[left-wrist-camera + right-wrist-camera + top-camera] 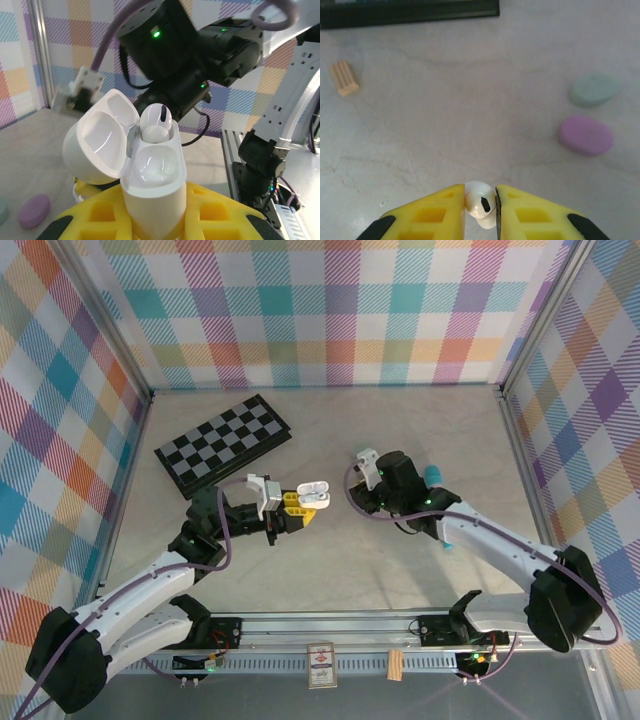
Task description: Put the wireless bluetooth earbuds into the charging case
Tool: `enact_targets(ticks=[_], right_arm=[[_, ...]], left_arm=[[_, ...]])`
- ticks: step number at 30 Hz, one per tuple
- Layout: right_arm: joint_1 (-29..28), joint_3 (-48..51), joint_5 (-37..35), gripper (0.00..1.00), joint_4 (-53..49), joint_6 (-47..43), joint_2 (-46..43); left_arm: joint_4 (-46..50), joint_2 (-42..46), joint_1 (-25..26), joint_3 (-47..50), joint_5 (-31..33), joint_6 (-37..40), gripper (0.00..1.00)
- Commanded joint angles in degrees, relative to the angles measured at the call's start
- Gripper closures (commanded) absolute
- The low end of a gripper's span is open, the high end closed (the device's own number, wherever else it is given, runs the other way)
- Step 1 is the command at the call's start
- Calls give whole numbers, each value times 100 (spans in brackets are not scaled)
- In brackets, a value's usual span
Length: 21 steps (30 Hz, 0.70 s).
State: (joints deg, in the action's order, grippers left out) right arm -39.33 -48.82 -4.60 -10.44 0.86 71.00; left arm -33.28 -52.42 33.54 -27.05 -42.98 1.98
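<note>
My left gripper [296, 503] is shut on the lower body of a white charging case [152, 175], which it holds upright above the table. The case lid [100, 137] is flipped open to the left. One white earbud [156, 122] sits in the far slot, and the near slot is bare. In the top view the case [316, 492] hangs left of the right arm's wrist. My right gripper [480, 189] is shut on a second white earbud [482, 210], pinched between its yellow fingers [435, 212] above bare table.
A folded chessboard [223, 441] lies at the back left. A purple pebble-like case [585, 135] and a mint one [595, 89] rest on the table right of my right gripper. A small wooden block [344, 77] lies to its left.
</note>
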Motion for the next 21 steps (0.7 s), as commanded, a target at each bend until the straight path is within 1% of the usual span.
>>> enact_targets(ticks=[1,5,8,11,13,17,21], right_arm=[[21,72,-315,77,156,-192,-245],[22,99,-393,78,187,-257,-575],[22,122,-303,78,254,-362,-926],[22,73,-158,78,218,-598,-1264],[10,-1,-44,78,176,-919,-1435],[-17,-227,228,79,134,-1216,-1601],[-172,-499,365,79,213,-1418,-1596]], left_arm=[[-491,62,-49,91,176,-124,95],[-250,53,-57,35,289,-47,95],[135,18,-49,-100,425,77,95],[457,-75,-49,-251,512,192,95],[567,-193,-50,-349,549,207,95],[614,-462,-49,-499,572,179,95],[232,-666,-49,-476,488,9,95]])
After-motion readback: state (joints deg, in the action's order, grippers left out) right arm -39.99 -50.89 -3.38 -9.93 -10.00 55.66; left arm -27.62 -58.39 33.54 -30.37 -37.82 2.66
